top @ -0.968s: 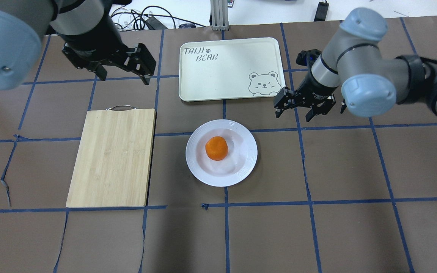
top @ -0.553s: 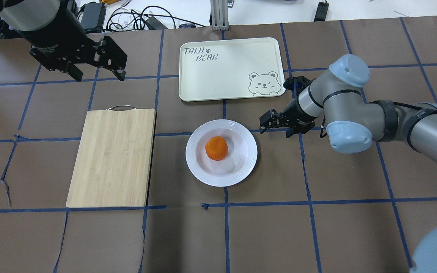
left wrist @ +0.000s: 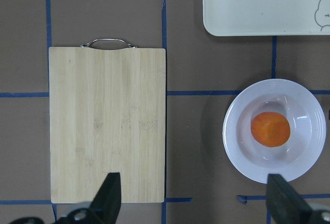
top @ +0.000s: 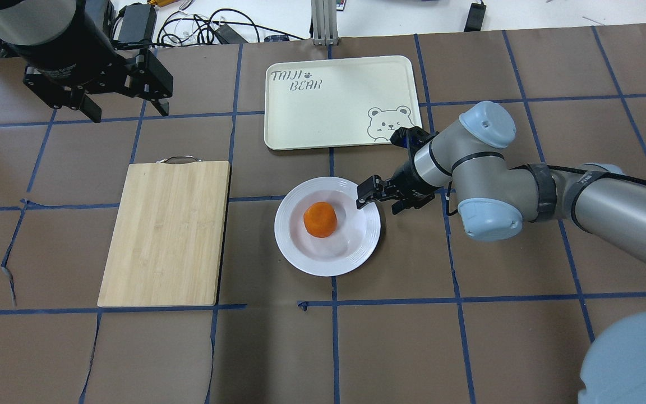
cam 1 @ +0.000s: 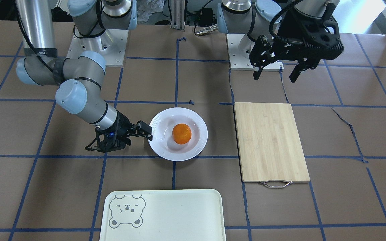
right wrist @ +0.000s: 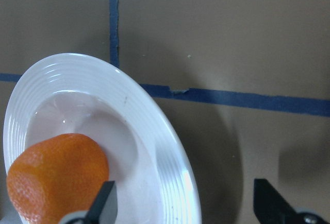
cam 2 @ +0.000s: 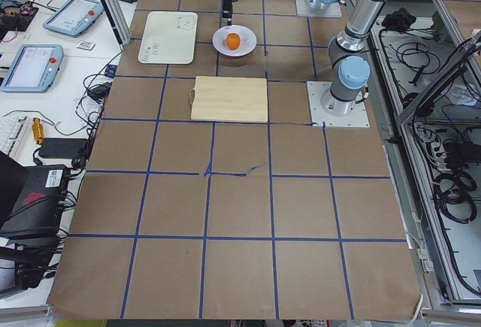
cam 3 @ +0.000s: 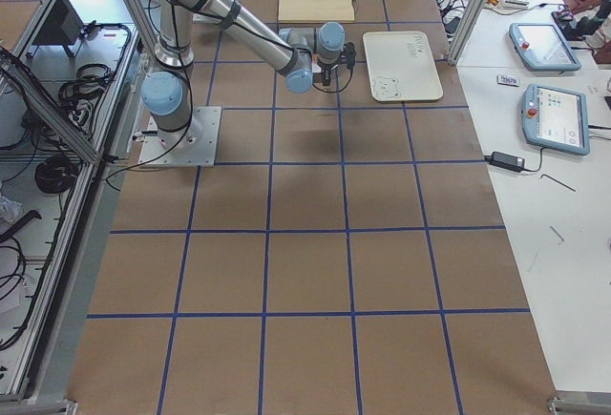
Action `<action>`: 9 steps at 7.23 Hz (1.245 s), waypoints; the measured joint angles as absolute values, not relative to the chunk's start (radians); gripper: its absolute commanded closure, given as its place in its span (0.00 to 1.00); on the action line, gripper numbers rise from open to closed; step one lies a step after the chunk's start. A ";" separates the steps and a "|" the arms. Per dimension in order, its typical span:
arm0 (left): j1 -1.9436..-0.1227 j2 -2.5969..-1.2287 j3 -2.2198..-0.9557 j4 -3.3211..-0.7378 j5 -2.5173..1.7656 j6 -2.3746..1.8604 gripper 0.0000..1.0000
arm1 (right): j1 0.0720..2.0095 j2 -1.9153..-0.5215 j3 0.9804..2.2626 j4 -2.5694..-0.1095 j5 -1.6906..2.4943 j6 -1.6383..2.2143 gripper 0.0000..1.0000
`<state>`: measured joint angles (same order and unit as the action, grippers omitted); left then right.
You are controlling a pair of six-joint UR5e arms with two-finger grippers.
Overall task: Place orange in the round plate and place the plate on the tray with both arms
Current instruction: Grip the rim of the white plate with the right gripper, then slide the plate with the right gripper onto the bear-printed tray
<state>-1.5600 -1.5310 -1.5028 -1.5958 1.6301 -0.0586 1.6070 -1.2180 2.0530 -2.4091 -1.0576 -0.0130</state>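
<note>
The orange (top: 320,219) sits in the sunken centre of the round plate (top: 300,258) at mid-table. My right gripper (top: 380,203) is open and low at the plate's right rim. One finger is over the rim and the other outside it, as the right wrist view shows around the plate (right wrist: 154,126) and orange (right wrist: 56,177). The cream tray (top: 334,112) lies beyond the plate, with nothing on it. My left gripper (top: 127,109) hangs open and high at the far left, holding nothing. Its camera looks down on the orange (left wrist: 270,129) and plate (left wrist: 237,152).
A bamboo cutting board (top: 166,233) with a metal handle lies left of the plate, a hand's width away. Cables and a power brick lie past the table's far edge. Blue tape lines grid the brown table cover.
My right gripper has dropped and moved left from beside the tray's corner to the plate's right rim. The left arm has drawn back to the far left. Orange and plate have not moved.
</note>
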 measured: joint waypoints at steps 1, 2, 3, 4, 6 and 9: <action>-1.565 -1.534 -1.504 -1.591 1.632 -0.070 0.00 | 1.614 -1.210 2.054 -2.419 -1.052 -0.019 0.14; -1.568 -1.536 -1.505 -1.584 1.628 -0.075 0.00 | 1.623 -1.195 2.055 -2.435 -1.050 -0.021 0.15; -1.569 -1.538 -1.508 -1.576 1.625 -0.077 0.00 | 1.634 -1.175 2.055 -2.461 -1.050 -0.021 0.24; -1.569 -1.537 -1.513 -1.566 1.624 -0.078 0.00 | 1.645 -1.161 2.055 -2.483 -1.050 -0.021 0.34; -1.569 -1.535 -1.526 -1.531 1.623 -0.073 0.00 | 1.656 -1.153 2.056 -2.500 -1.051 -0.025 0.66; -1.569 -1.536 -1.529 -1.516 1.623 -0.067 0.00 | 1.657 -1.154 2.054 -2.517 -1.052 -0.072 1.00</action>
